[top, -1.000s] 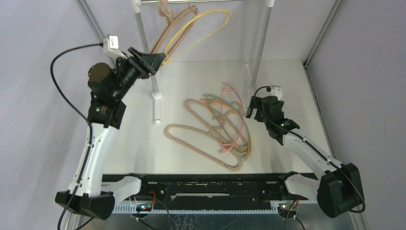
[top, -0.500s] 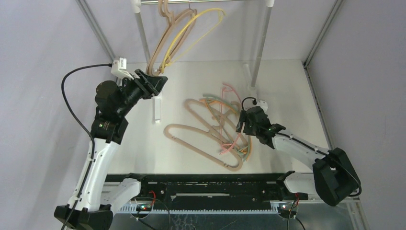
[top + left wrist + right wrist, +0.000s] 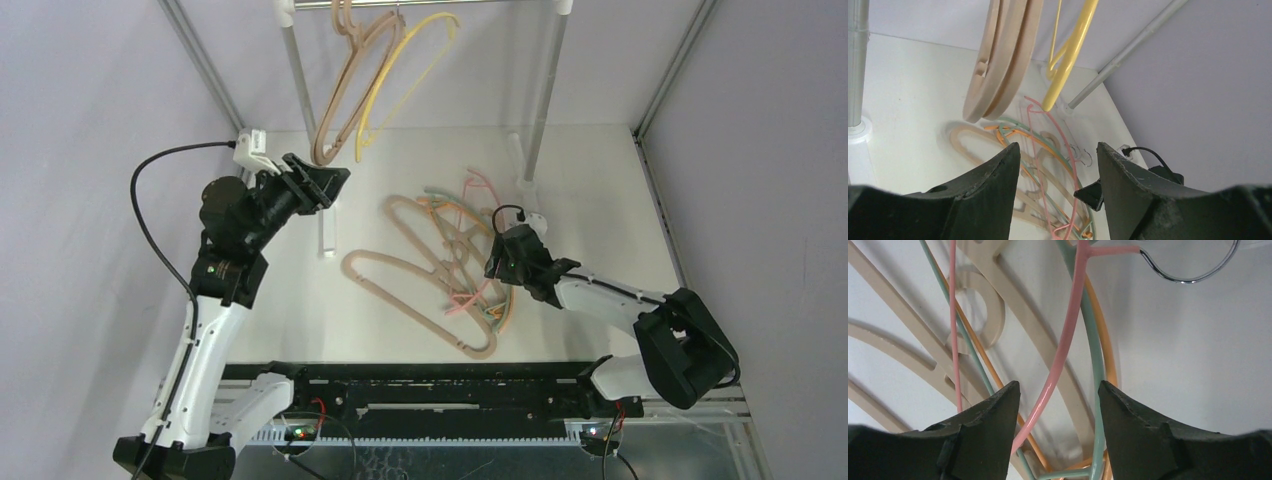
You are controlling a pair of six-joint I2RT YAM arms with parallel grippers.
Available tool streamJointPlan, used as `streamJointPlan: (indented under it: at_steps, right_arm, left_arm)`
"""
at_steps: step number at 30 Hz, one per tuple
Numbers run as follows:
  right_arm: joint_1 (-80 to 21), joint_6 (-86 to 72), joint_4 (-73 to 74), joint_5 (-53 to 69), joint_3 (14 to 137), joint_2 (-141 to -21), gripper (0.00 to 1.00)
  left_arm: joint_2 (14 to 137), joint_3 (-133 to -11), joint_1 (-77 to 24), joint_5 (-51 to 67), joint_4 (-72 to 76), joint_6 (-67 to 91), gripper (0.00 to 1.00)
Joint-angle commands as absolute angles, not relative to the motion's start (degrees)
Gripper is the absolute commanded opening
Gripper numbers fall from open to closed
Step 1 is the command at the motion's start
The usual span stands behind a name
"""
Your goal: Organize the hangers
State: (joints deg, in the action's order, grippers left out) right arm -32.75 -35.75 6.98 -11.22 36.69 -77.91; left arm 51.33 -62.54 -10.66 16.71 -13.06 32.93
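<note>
the thin pink hanger [image 3: 1063,355], lying among others on the desk [image 3: 600,180] just in front of the rail frame [image 3: 297,90], looks light, springy and slippery, best pinched on its sloping side by the right claw [image 3: 1058,387] gaping empty over it, the left claw [image 3: 1058,150] likewise agape.

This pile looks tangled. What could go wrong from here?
The open right gripper straddles the pink hanger, but the green hanger and orange hanger cross close by; closing may catch several and drag others along. The left gripper hangs open near the hung beige hangers and might knock them.
</note>
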Motion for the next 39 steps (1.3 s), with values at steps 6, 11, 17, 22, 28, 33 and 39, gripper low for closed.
streamJointPlan:
  at_steps: [6, 11, 17, 22, 28, 33, 39]
  right_arm:
    - [-40.59, -39.19, 15.23, -29.08, 38.59, -67.06, 0.69]
    - [-41.77, -39.86, 16.67, -28.3, 39.15, -64.92, 0.7]
    - [-42.51, -43.31, 12.33, -21.34, 38.29, -71.02, 0.7]
    - [-42.89, -45.27, 6.12, -16.08, 38.05, -77.2, 0.69]
    - [-42.81, -46.4, 3.24, -15.33, 38.69, -82.83, 0.69]
    - [-42.63, -46.56, 1.04, -15.29, 38.88, -86.33, 0.66]
    - [-44.65, -45.53, 4.1, -21.74, 39.12, -84.83, 0.0]
  left_arm:
    - [50.86, -61.85, -10.84, 17.83, -11.28, 31.64, 0.62]
    - [51.02, -61.17, -10.82, 17.83, -10.97, 31.73, 0.61]
    - [51.0, -59.19, -10.85, 17.33, -11.25, 31.55, 0.62]
    - [50.2, -57.63, -10.84, 15.27, -12.05, 30.36, 0.63]
    - [50.2, -56.84, -10.87, 15.84, -12.13, 29.98, 0.62]
    - [50.06, -55.5, -10.85, 16.0, -11.8, 29.86, 0.62]
    - [50.29, -55.1, -10.87, 16.43, -11.86, 29.72, 0.62]
